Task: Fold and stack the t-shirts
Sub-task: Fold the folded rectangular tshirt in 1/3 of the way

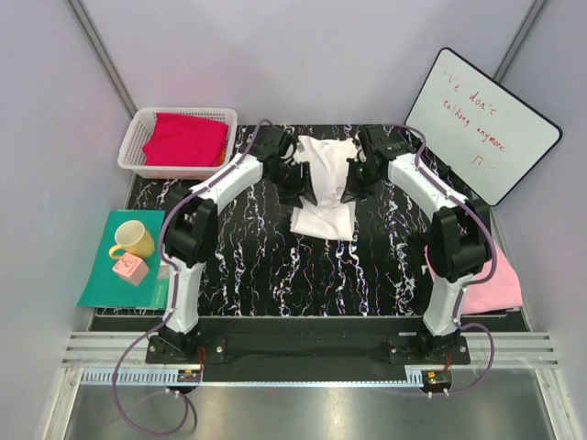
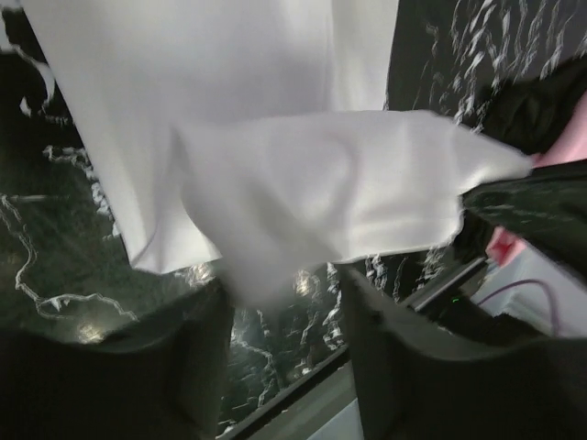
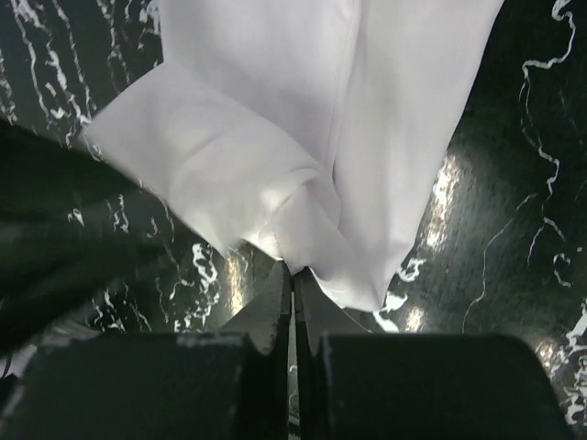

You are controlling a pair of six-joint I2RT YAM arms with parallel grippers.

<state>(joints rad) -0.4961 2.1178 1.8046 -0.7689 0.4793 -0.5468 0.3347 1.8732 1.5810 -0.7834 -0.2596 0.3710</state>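
White cloth is gathered between the two arms: the white t-shirt (image 1: 323, 188) lies at the middle of the black marbled surface (image 1: 266, 266), toward its far edge, partly bunched and partly raised. The right pincer (image 3: 293, 275) is pressed together on a fold of that shirt, the fabric drawing to a point at its tips. The left pincer (image 2: 284, 307) stands spread, and a blurred lobe of the shirt sags at the gap, not gripped as far as I can tell. The red t-shirt (image 1: 186, 139) sits in the white basket (image 1: 131, 147) at the far left corner. The pink t-shirt (image 1: 500, 286) drapes at the right edge. Nothing is stacked, so the job looks early.

The step in hand seems to be laying a fold across the white shirt. To do it well, the right side should come down flat before letting go, so the edge lands square on the layer beneath rather than crumpled. The left arm would best lift straight up, clear of the cloth, so it drags nothing askew.
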